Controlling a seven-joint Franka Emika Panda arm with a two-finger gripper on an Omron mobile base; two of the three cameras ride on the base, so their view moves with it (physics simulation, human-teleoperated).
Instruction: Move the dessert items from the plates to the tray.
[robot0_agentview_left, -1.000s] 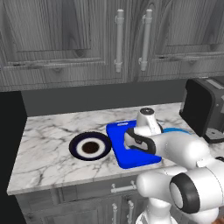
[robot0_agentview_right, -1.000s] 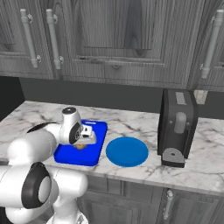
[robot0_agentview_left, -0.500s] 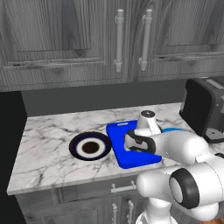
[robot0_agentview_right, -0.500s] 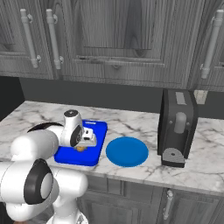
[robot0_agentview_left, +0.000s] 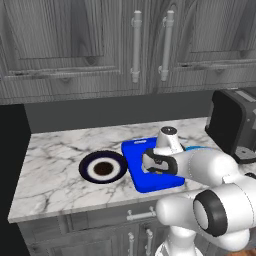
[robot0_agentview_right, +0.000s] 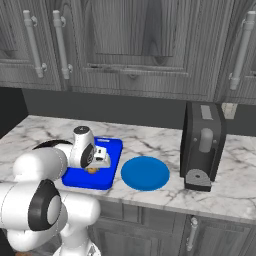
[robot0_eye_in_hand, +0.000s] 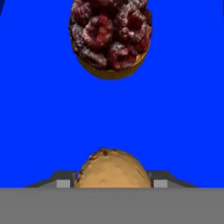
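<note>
tan pastry (robot0_eye_in_hand: 112, 168) on the blue tray (robot0_eye_in_hand: 188, 100), low between the finger tips | raspberry tart (robot0_eye_in_hand: 110, 37) apart, further along the tray | bare tray floor around both | gripper (robot0_agentview_right: 99, 161) over tray: grasping or released, cannot tell | round blue plate (robot0_agentview_right: 145, 173) beside tray

Two desserts below my hand, one raspberry tart (robot0_eye_in_hand: 111, 39), one tan pastry (robot0_eye_in_hand: 113, 169), one blue tray (robot0_agentview_left: 138, 168), two round plates, navy-rimmed (robot0_agentview_left: 103, 167) and plain blue (robot0_agentview_right: 145, 173), one coffee machine (robot0_agentview_right: 203, 145), one marble counter (robot0_agentview_left: 55, 165).
</note>
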